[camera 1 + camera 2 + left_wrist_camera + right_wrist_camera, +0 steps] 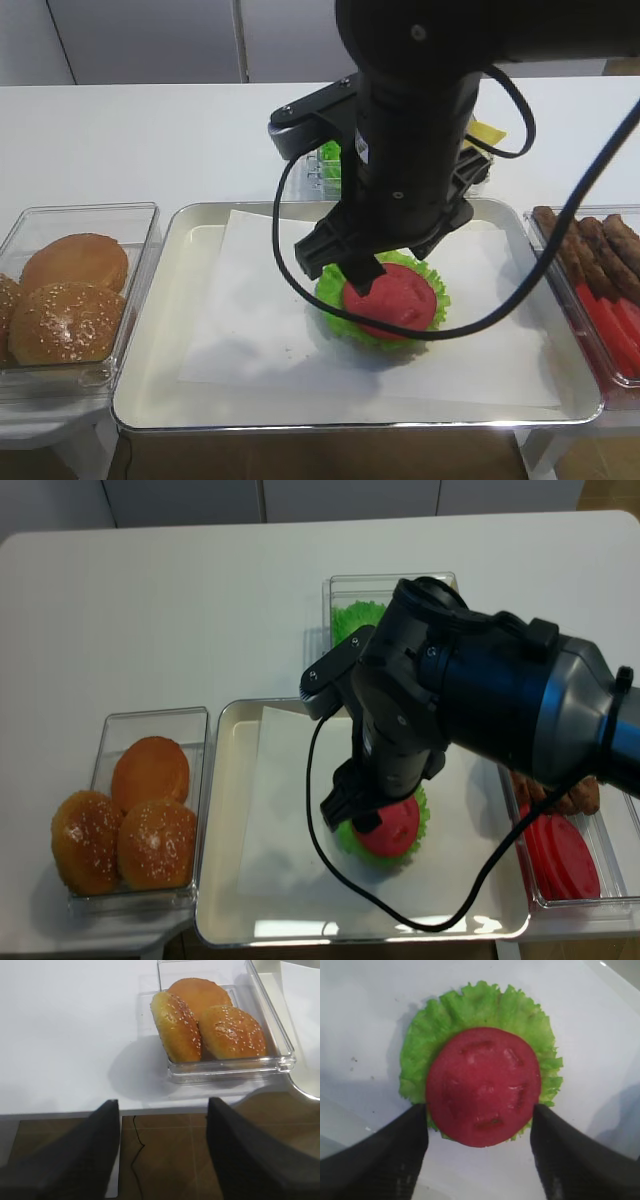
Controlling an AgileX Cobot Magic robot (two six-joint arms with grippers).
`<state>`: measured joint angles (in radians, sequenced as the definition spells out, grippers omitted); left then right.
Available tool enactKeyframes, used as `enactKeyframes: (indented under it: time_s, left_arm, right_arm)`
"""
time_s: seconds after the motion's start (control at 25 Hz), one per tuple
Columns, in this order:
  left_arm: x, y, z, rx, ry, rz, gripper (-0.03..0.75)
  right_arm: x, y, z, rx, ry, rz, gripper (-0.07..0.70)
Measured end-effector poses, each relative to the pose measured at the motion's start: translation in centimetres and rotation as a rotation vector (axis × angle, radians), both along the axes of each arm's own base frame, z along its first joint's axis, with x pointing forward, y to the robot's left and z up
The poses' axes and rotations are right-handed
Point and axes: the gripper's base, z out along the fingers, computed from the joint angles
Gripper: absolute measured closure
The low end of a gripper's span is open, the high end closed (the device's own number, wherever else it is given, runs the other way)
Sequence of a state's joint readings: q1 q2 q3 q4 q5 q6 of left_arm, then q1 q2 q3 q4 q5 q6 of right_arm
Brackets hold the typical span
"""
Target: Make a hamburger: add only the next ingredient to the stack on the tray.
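Observation:
The red tomato slice (482,1087) lies flat on the ruffled green lettuce (480,1005) of the stack, on the white paper in the silver tray (150,330). The bun base under the lettuce is hidden. My right gripper (480,1107) hangs just above the stack, open, with one black finger (412,1135) at each side of the slice's near edge. In the high view the right arm covers the back of the stack, and the tomato slice (392,297) shows beneath it. My left gripper (162,1102) is open and holds nothing, out past the table's front edge over the brown floor.
A clear box of seeded buns (75,290) stands left of the tray. At the right, another box (600,270) holds brown meat pieces and red slices. A lettuce box (355,615) and yellow cheese (487,132) sit behind the tray. A black cable (290,265) loops over the paper.

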<state>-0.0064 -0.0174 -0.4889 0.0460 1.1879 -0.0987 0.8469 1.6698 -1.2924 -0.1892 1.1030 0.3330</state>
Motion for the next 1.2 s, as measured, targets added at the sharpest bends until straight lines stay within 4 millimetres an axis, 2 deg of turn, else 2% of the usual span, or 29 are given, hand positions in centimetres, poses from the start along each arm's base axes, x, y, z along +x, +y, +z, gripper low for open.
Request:
enactKeyframes:
  time_s: [0.16,0.28,0.48,0.68,0.8,0.92,1.2]
  left_arm:
    - [0.0,0.0,0.0,0.0,0.0,0.0,0.304]
    - [0.0,0.0,0.0,0.0,0.0,0.0,0.304]
    - [0.0,0.0,0.0,0.0,0.0,0.0,0.303]
    - [0.0,0.0,0.0,0.0,0.0,0.0,0.304]
    - [0.0,0.0,0.0,0.0,0.0,0.0,0.304]
    - [0.0,0.0,0.0,0.0,0.0,0.0,0.304]
    - [0.0,0.0,0.0,0.0,0.0,0.0,0.304]
  right_arm:
    - [0.1,-0.7,0.8,0.041,0.017,0.008,0.129]
    - [1.1,-2.9,2.3,0.115,0.028,-0.044,0.128]
    - [3.0,-8.4,4.8,0.214,0.018,-0.183,0.129]
    - [3.1,-13.8,6.4,0.221,-0.005,-0.329,0.129]
    - [1.9,-16.6,6.3,0.216,-0.007,-0.407,0.129]
    - [-0.4,-18.6,5.9,0.217,-0.011,-0.466,0.129]
    - [-8.1,-20.4,6.4,0.266,-0.102,-0.488,0.129]
